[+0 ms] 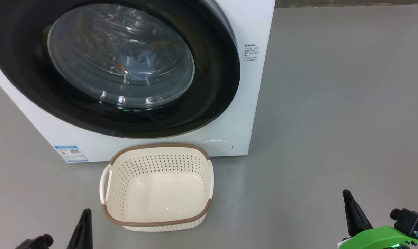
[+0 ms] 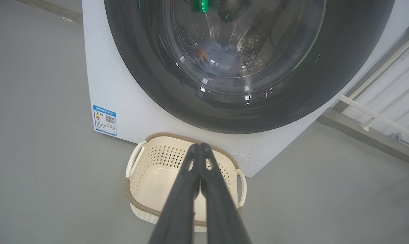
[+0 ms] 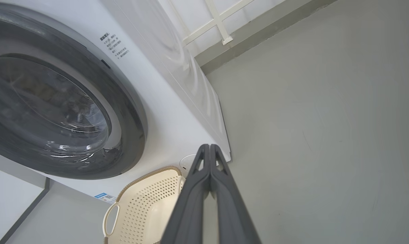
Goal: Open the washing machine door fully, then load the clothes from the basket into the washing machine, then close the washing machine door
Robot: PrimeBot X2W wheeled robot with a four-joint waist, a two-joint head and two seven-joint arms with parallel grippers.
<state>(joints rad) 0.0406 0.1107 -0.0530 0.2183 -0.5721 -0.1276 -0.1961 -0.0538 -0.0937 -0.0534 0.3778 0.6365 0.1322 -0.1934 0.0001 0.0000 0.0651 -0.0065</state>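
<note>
So the washing machine [image 1: 254, 86] is parked on the grey floor [image 1: 333, 121] and its door [image 1: 216, 86] lies flush against the front, looks properly shut to me. Through the clear middle of it you can make out the clothes [image 1: 139, 62] down in the drum [image 2: 253, 45]: a light blue heap with a few orange-brown bits. Reflections are too messy for me to tell one garment from another. The basket [image 1: 160, 147] sits upright on the floor right in front of the machine, just under the door. Its bare cream bottom is in plain sight, and I honestly can't tell if its far rim touches the machine or is just beside it. There's a blue label [image 1: 70, 153] at the lower left corner of the machine front and a round cap [image 1: 217, 147] low on the right, just past the basket's far right corner. The left gripper [image 1: 86, 216] pokes up at the lower left, near the basket's near left corner but not touching it. Its fingers [image 2: 180, 210] are pressed tip to tip with nothing between them. The right gripper [image 1: 345, 195] is at the lower right, well apart from the basket, pinched closed the same way and holding nothing, with a bright green part [image 1: 378, 237] at its base.
</note>
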